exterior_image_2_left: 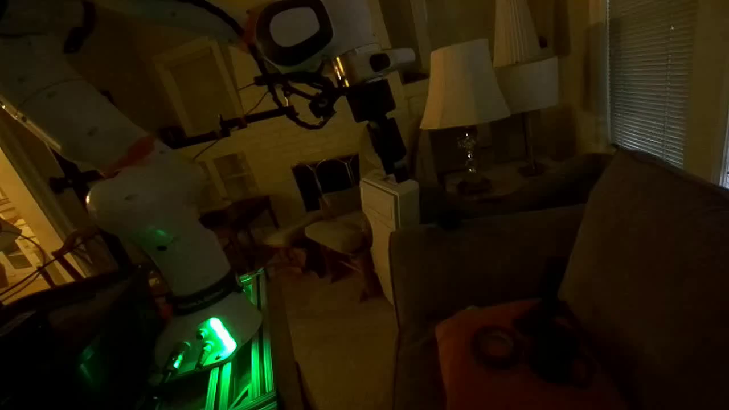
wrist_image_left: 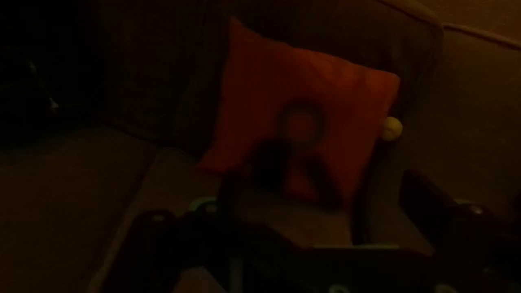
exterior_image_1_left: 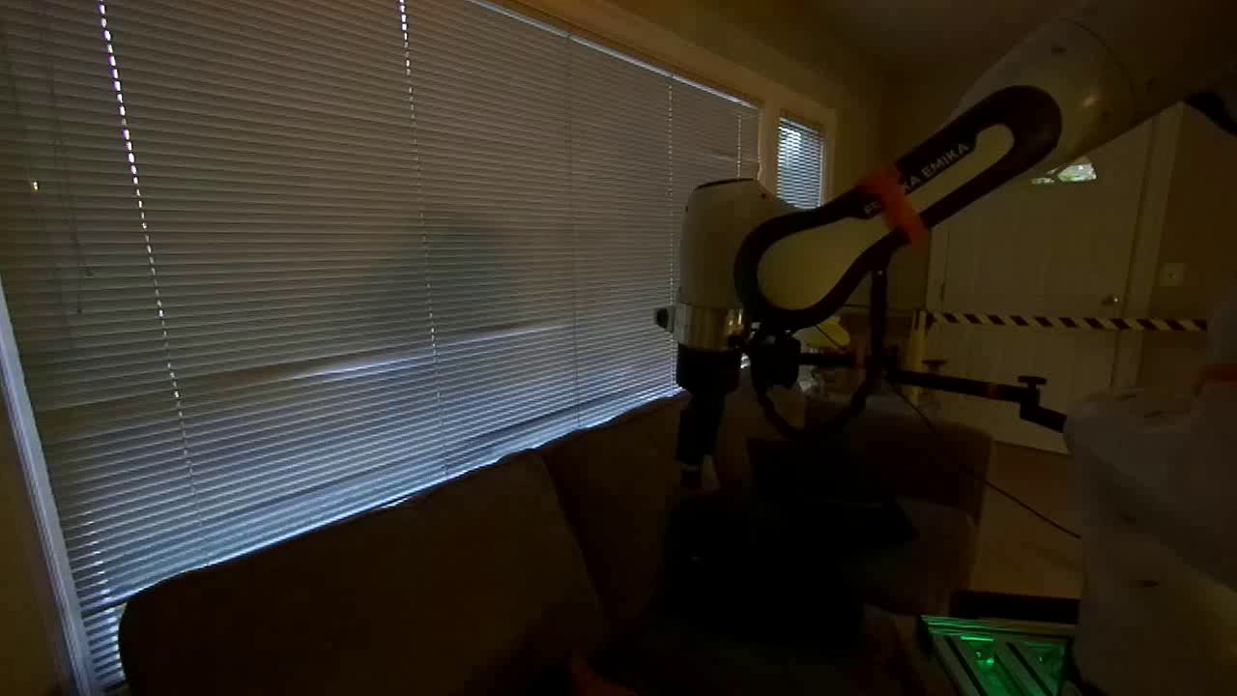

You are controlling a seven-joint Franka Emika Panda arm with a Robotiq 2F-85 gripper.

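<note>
The living room is murky, and the sofa nearly loses its outlines. In an exterior view, a black mass too dark to identify blocks much of the seat. In the wrist view, an orange pillow bears a blurred ring near its middle and unreadable dark shapes toward its lower edge; a pale ball sits just beside its right edge. Above the sofa, the claw is empty, jaws spread wide.

White, rounded hard-shell arm slopes down to a silver metal wrist flange, black two-finger gripper below it pointing down, jaws standing wide apart.
</note>
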